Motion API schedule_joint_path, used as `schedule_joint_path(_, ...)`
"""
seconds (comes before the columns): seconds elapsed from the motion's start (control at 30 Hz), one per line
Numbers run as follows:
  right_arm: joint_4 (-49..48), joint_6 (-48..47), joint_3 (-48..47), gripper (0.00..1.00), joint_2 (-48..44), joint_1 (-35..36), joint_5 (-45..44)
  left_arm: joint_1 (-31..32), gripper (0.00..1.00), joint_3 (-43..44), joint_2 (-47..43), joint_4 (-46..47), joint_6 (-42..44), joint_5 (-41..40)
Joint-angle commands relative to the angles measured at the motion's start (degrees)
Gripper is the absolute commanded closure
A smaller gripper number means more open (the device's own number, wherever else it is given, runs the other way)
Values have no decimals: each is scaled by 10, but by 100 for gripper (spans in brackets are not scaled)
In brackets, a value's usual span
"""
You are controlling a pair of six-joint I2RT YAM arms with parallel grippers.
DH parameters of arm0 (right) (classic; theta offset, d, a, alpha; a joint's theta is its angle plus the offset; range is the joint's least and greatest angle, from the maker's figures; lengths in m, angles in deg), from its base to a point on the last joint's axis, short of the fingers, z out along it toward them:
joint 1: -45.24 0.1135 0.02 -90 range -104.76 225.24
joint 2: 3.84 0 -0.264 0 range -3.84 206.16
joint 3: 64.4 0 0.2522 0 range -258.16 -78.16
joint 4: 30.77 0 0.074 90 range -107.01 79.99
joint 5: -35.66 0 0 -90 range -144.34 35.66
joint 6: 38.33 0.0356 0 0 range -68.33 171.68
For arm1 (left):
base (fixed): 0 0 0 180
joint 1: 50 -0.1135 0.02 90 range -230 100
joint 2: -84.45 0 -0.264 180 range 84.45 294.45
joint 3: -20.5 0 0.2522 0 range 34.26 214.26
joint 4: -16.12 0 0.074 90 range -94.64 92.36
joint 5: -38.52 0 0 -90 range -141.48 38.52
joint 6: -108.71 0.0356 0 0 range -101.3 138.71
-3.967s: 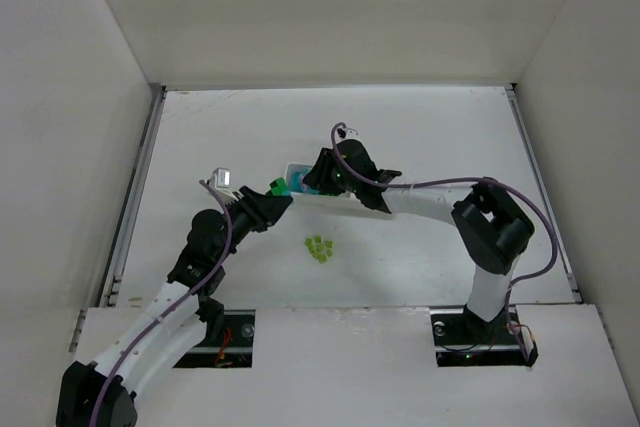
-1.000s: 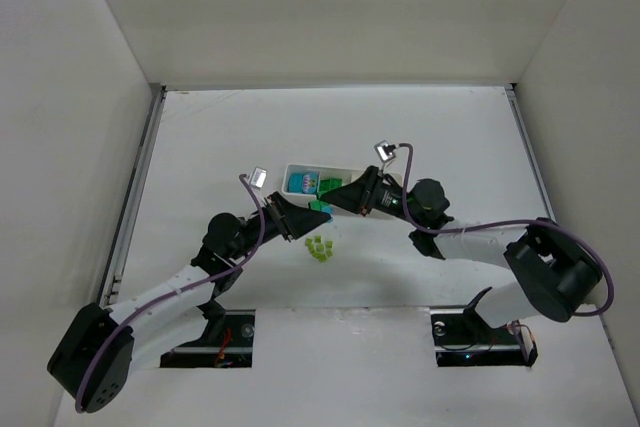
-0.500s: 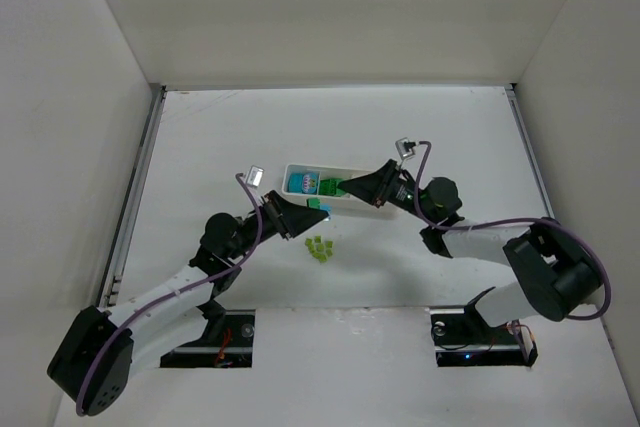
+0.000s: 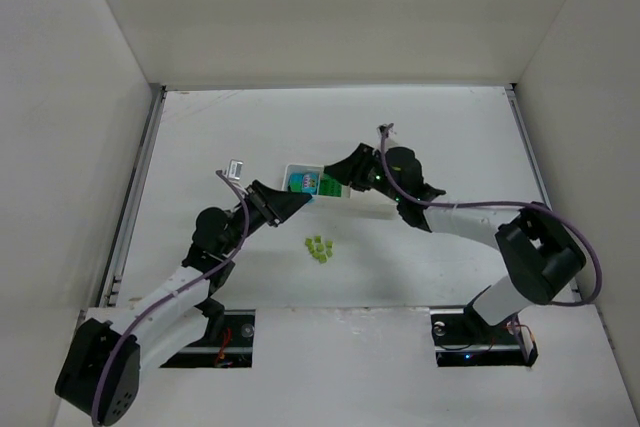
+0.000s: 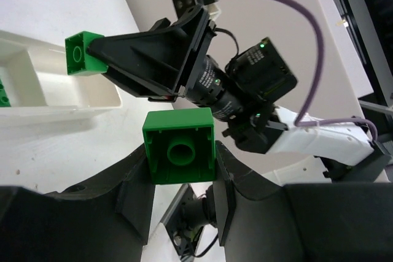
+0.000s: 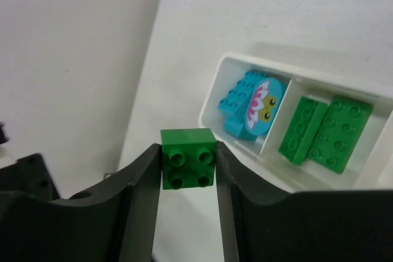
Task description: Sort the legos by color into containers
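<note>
My left gripper (image 5: 180, 159) is shut on a dark green lego (image 5: 178, 151), seen from its hollow underside. My right gripper (image 6: 188, 162) is shut on another dark green lego (image 6: 188, 158), studs toward the camera, held above the tray. From above, both grippers, left (image 4: 300, 199) and right (image 4: 337, 175), meet over the white tray (image 4: 291, 173). Its left compartment holds cyan legos (image 6: 255, 102); the middle one holds dark green plates (image 6: 325, 130). Pale yellow-green legos (image 4: 319, 247) lie in a small heap on the table.
The right arm covers most of the tray's right part in the top view, so the third compartment is hidden. White walls enclose the table on the left, back and right. The arm bases (image 4: 220, 332) sit at the near edge.
Both grippers have moved up, each still holding its green lego. The yellow-green heap has not moved.
</note>
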Motion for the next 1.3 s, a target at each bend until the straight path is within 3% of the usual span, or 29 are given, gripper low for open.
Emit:
schedule_joint_path(0.0,150,-99,-79,67,19,30,-127,-10,84,4,-2,19,5,-7)
schedule_joint_path(0.13,213,-122,-126,66,58,47,-183,-11,84,4,13,29,10,-8)
schedule_joint_path(0.47,246,-124,-161,63,91,53,-227,-8,83,-4,31,66,10,4)
schedule_joint_path(0.53,248,-125,-163,56,94,55,-227,-9,83,-6,34,70,9,4)
schedule_joint_path(0.67,239,-121,-154,32,81,55,-224,-9,83,-7,37,77,6,3)
schedule_joint_path(0.83,225,-118,-119,27,16,54,-221,-8,83,-5,37,78,-4,-10)
schedule_joint_path(0.93,171,-108,-59,27,-59,54,-204,-4,83,-2,35,85,-17,-23)
schedule_joint_path(1.07,13,-46,55,27,-157,50,-96,4,83,-2,43,111,-23,-17)
schedule_joint_path(1.27,-146,32,118,18,-173,45,32,7,82,-11,41,125,-45,-21)
